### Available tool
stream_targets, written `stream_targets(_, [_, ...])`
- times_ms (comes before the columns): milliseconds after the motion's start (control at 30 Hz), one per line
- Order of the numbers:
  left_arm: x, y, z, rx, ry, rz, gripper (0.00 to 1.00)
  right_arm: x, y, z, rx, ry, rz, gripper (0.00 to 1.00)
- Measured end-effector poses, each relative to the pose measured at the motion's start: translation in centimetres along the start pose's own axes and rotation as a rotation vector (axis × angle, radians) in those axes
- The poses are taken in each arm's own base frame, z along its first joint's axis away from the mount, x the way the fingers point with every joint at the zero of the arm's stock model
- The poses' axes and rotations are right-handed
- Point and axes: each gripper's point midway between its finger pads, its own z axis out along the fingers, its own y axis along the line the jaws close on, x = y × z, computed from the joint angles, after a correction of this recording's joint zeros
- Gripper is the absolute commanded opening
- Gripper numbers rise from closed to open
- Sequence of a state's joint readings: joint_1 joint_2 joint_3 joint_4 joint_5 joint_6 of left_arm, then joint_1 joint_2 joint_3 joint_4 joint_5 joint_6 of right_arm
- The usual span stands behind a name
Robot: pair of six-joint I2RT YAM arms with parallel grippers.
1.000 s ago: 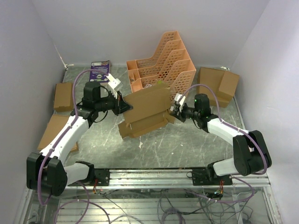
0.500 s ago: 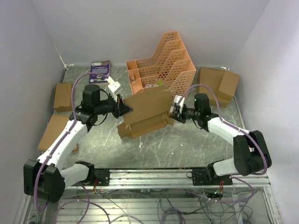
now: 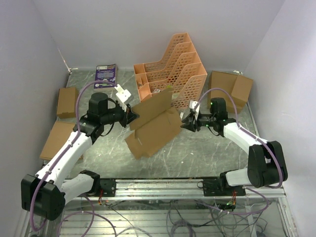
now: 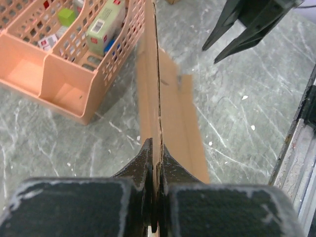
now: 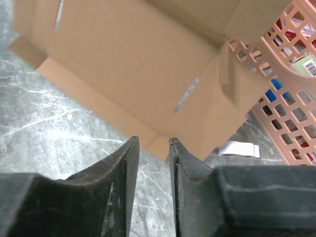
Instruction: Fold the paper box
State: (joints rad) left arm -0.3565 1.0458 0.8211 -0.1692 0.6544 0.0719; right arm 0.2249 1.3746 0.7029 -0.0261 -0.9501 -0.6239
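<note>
Top external view: left end effector [image 3: 130, 117] clamps the paper box [image 3: 154, 126] by its edge, tilted over the desk [image 3: 207, 153]; right end effector [image 3: 185, 123] sits just beside it, fingers slightly apart, empty.

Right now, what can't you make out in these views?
- Left wrist: paper box's gripped panel seen edge-on, so its face is hidden.
- Right wrist: box blurred, its top and left cut off by the frame.
- Any view: whether the right gripper touches the box's corner.
- Top: orange rack contents and purple booklet print too small.
</note>
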Motion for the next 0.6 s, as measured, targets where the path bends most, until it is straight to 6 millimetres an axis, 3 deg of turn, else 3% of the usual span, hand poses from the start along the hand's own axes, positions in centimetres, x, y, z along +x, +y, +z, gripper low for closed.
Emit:
stream_targets(133, [1.5, 0.5, 0.0, -0.042, 0.048, -0.004, 0.07, -0.3, -0.2, -1.2, -0.016, -0.02, -0.005, 0.4])
stream_targets(267, [2.7, 0.2, 0.1, -0.041, 0.086, -0.01, 0.07, -0.3, -1.0, -2.6, 0.02, -0.026, -0.001, 0.39])
stream_targets(300, [2.8, 0.2, 0.1, -0.04, 0.089, -0.008, 0.07, -0.4, -1.5, -3.0, 0.045, -0.025, 0.005, 0.36])
stream_targets(433, [2.6, 0.1, 0.0, -0.041, 0.083, -0.003, 0.07, -0.3, -4.3, -4.2, 0.177, -0.014, 0.047, 0.05])
stream_targets(500, [2.3, 0.0, -0.2, -0.04, 0.073, 0.004, 0.07, 0.3, -5.6, -4.3, 0.228, -0.008, 0.097, 0.0])
stream_targets(600, [1.5, -0.2, -0.5, -0.038, 0.046, 0.021, 0.07, 2.0, -6.4, -3.6, 0.251, 0.007, 0.211, 0.0])
